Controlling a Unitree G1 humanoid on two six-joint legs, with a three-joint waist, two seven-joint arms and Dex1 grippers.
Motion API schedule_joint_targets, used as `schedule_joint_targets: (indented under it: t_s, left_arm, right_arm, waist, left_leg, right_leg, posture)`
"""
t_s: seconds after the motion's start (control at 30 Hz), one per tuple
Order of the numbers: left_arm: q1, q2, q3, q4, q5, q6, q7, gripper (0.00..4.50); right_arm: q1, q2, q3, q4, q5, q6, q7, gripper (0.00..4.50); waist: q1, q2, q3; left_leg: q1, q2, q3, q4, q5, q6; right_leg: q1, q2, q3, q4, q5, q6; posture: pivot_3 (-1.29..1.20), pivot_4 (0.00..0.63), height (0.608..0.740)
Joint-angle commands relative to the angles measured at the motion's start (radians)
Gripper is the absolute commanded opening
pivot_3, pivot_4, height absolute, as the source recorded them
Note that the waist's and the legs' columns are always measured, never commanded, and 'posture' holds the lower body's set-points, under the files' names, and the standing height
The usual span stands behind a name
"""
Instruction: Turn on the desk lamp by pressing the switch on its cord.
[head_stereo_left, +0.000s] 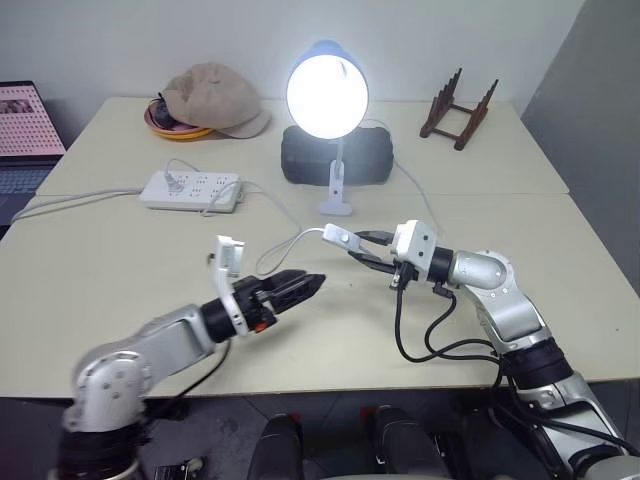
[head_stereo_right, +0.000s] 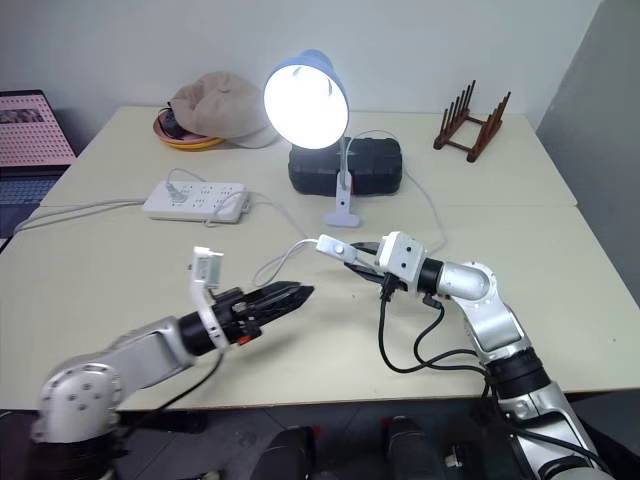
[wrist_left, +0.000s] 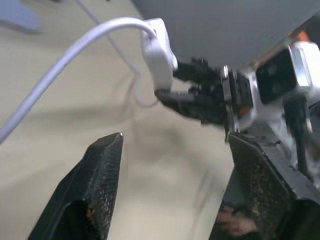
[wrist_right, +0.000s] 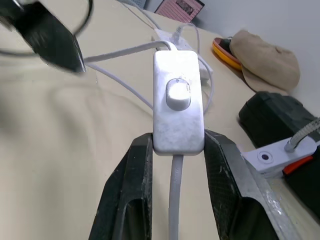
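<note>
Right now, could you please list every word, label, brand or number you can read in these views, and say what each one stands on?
No text can be read in any view.
The laptop screen shows a pink page with rows of small marks, too small to read.
The power strip shows no legible marking.
The switch, clamped in the right end effector, bears a plain button and no lettering.
The desk lamp, lit, shows no brand.
</note>
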Motion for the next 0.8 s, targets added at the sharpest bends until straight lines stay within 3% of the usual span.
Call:
schedule_joint_targets:
  t_s: [0.03,0.2,0.47,0.53,0.8]
  left_arm:
    - [-0.029,0.22,0.05,-0.108,0.149,-0.032,-0.156,4.49]
    - [-0.078,0.407,0.012,-0.07,0.394,-0.177,-0.337,4.49]
    - [-0.126,0.457,-0.055,-0.007,0.57,-0.289,-0.511,4.49]
    - [-0.15,0.461,-0.065,0.026,0.6,-0.3,-0.539,4.5]
    - [-0.256,0.453,-0.083,0.179,0.646,-0.296,-0.633,4.5]
  right_arm:
    - [-0.092,0.038,0.029,0.171,-0.032,-0.073,0.026,1.08]
    - [-0.168,0.059,0.087,0.377,-0.108,-0.112,0.058,1.08]
    - [-0.212,0.054,0.1,0.502,-0.134,-0.104,0.129,1.08]
    - [-0.202,0.046,0.08,0.468,-0.108,-0.084,0.144,1.78]
    - [-0.055,-0.098,-0.07,-0.012,0.189,0.284,0.31,3.44]
  waist:
    - [-0.001,-0.002,0.001]
    - [-0.002,-0.002,0.002]
    - [-0.004,-0.002,0.002]
    - [-0.004,-0.002,0.002]
    - [0.004,0.0,0.003]
  left_leg:
    - [0.0,0.0,0.0,0.0,0.0,0.0]
    - [0.0,-0.001,0.002,-0.001,0.0,0.0]
    - [-0.007,0.0,0.002,-0.005,0.0,-0.001]
    - [-0.007,0.0,0.002,-0.005,0.0,0.0]
    - [-0.007,0.0,0.002,-0.004,0.0,0.0]
  right_leg:
    - [0.0,0.0,0.0,0.0,0.0,0.0]
    - [0.0,-0.001,0.001,-0.004,0.0,0.0]
    - [-0.007,-0.001,-0.001,-0.003,0.002,0.002]
    - [-0.007,-0.001,-0.001,-0.002,0.001,0.003]
    - [-0.008,-0.001,-0.001,-0.002,0.001,0.004]
  posture:
    - [0.0,0.15,0.74]
    - [0.0,0.15,0.74]
    - [0.0,0.15,0.74]
    - [0.0,0.15,0.74]
    - [0.0,0.15,0.74]
